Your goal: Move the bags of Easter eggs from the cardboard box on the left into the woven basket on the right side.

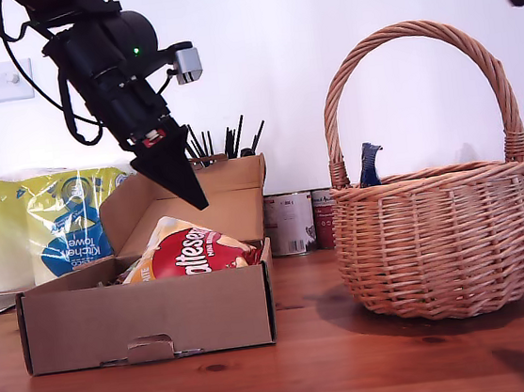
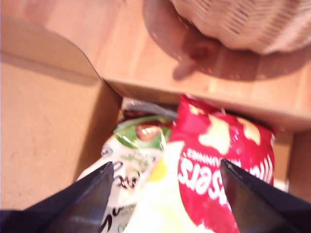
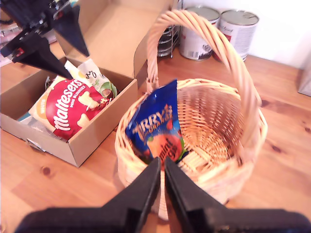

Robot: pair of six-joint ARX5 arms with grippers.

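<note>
Two bags remain in the cardboard box [image 1: 148, 315] — my first gripper [image 2: 165, 182], jaws apart above the Maltesers bag [image 3: 73, 108], risks pinching both; my second gripper [image 3: 163, 167] is closed, empty.

Colours only, quick rundown: cardboard box [image 1: 148, 318] is plain brown corrugated, no print. Inside it the Maltesers bag [image 3: 73, 108] is red-orange w/ white lettering + pale cream blobs, and next to it a pale green-white bag [image 2: 133, 155] w/ a brown egg pic and dark script. Woven basket [image 1: 438, 242] is tan wicker, handle incl. The Terry's bag [image 3: 158, 126] in it is dark blue w/ gold lettering + orange bits. My first gripper [image 2: 165, 194] and my second gripper [image 3: 162, 167] are both black. Table [image 1: 357, 365] is reddish-brown wood w/ dark knots. Kitchen towel pack [image 1: 53, 234] is yellow, blue & white. Tins [image 3: 221, 31] are silver w/ a dark red band.
</note>
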